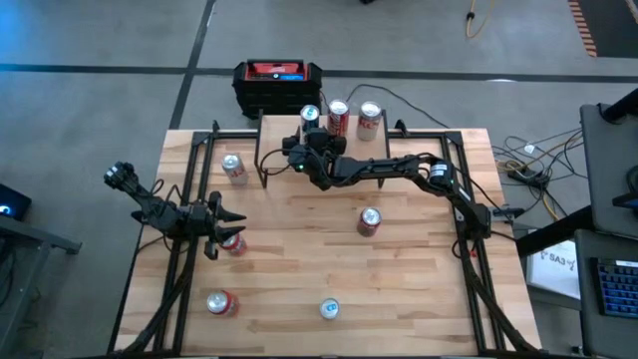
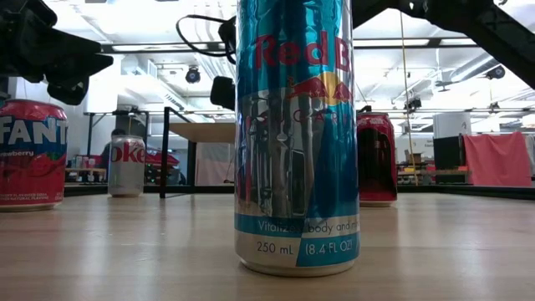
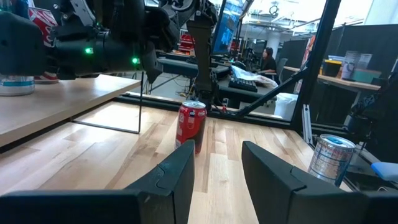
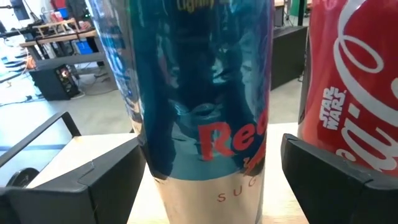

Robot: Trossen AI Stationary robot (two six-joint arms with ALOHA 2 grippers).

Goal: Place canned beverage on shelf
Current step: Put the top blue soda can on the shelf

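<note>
Straddling a blue can (image 4: 205, 99) on the shelf (image 1: 299, 128) at the bench's far edge, the right end effector (image 1: 307, 138) stands apart beside a red can (image 4: 354, 81); the left end effector (image 1: 221, 227) is part open.

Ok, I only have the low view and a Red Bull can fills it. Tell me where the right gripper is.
Observer: The right gripper is at the shelf, its fingers either side of another blue Red Bull can standing on the board.
Operator: Say what's beside that can.
Observer: A Coca-Cola can, close alongside on the shelf.
Operator: Report the left arm.
Observer: The left gripper hangs in the air by a red can at the table's left side.
</note>
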